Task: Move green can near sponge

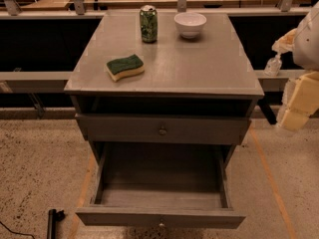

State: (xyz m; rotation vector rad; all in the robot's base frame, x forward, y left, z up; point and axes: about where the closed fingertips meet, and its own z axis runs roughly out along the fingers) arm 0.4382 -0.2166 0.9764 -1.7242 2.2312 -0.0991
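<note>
Nearest us, the grey bench's (pixel 209 68) lower drawer (pixel 159 216) gapes open. On top lies the wavy-edged sponge (pixel 125 66), its long axis left-right. The gripper (pixel 275 59) hangs off the bench's right side, fully open. Farther back, the cylindrical green can (pixel 148 25) stands upright beside a smooth white bowl (pixel 190 24).

Can (pixel 148 24) behind sponge (pixel 125 67), bowl (pixel 190 24) to its right — gripper (pixel 273 64) right of table (pixel 199 68)
</note>
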